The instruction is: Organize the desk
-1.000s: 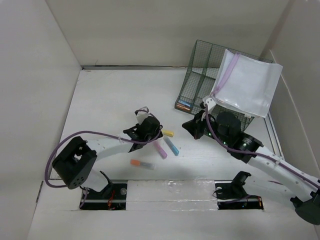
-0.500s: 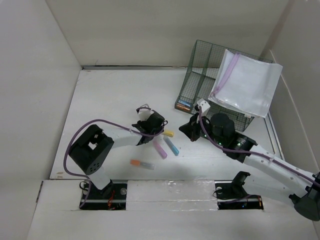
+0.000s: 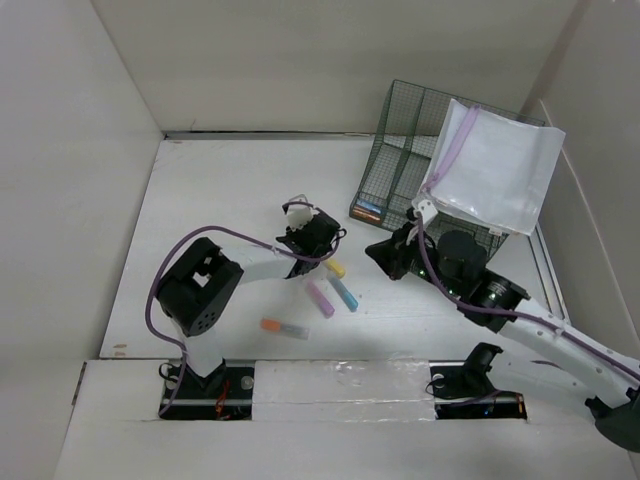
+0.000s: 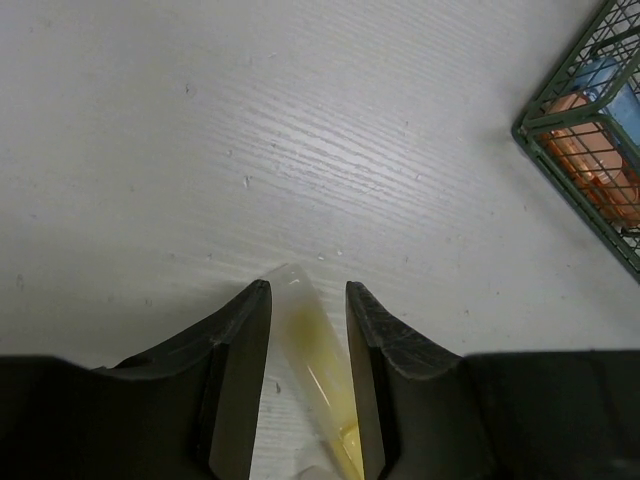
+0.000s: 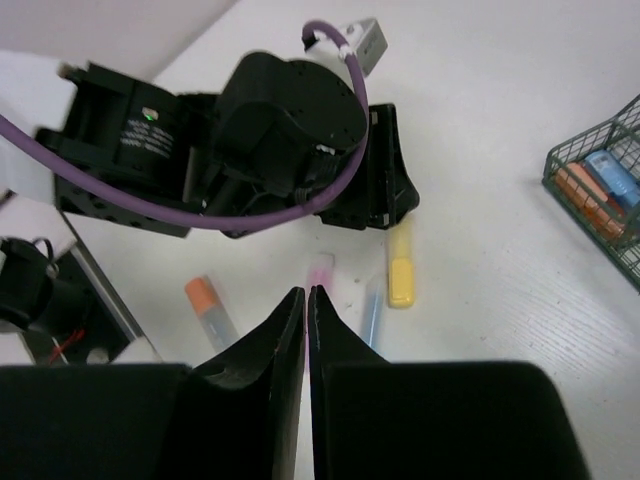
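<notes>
The desk (image 3: 220, 200) is a white tabletop. On it lie a yellow highlighter (image 3: 337, 268), a pink one (image 3: 320, 298), a blue one (image 3: 343, 293) and an orange one (image 3: 284, 327). My left gripper (image 3: 328, 243) is down over the yellow highlighter. In the left wrist view its open jaws straddle that highlighter's clear cap (image 4: 300, 320), which lies slanted between them with little room left. My right gripper (image 3: 385, 255) hovers just right of the highlighters, shut and holding nothing. Its tips (image 5: 306, 292) point at the pink highlighter (image 5: 320, 270).
A green wire-mesh basket (image 3: 400, 160) stands at the back right, with orange and blue items (image 3: 367, 211) in its near corner. A clear zip pouch (image 3: 492, 165) lies across its top. White panels wall the desk on three sides.
My left gripper has swung right and away from me onto the yellow highlighter, and its jaws have narrowed around it. The right gripper shifted a little and sits near where it was.
</notes>
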You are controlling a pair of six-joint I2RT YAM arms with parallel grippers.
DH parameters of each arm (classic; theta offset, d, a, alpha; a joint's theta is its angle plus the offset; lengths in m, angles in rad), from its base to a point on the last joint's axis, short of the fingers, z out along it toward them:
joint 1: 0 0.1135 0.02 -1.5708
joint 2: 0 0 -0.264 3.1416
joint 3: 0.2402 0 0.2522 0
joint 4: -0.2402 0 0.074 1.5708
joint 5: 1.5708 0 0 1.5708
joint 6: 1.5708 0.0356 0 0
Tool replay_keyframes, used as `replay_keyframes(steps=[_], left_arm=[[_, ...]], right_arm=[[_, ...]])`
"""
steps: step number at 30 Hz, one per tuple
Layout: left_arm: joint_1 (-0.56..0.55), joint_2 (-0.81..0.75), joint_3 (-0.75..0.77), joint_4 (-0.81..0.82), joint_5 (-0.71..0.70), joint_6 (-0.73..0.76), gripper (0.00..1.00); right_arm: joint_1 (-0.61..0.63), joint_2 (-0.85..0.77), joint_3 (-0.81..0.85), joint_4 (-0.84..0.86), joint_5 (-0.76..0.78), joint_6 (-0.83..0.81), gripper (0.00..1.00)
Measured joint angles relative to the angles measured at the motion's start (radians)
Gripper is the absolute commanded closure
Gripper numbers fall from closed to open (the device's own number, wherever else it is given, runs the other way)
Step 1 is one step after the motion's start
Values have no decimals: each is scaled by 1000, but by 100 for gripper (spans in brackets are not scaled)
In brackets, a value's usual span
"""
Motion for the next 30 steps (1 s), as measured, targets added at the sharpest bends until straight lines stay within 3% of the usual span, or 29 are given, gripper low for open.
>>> replay_keyframes(steps=[1, 6, 17, 30], left_arm=[[0, 4, 6, 2, -2, 5, 70], [0, 26, 18, 18, -7, 27, 67], [0, 36, 11, -6, -20, 56, 54], [-58, 51, 25, -10, -10, 87, 57]], right_arm=[[0, -25, 0, 0, 13, 0, 79], [-12, -98, 17, -14, 64, 6, 68], [-154, -217, 43, -27, 103, 19, 66], [-198, -218, 30, -23, 21, 50, 66]])
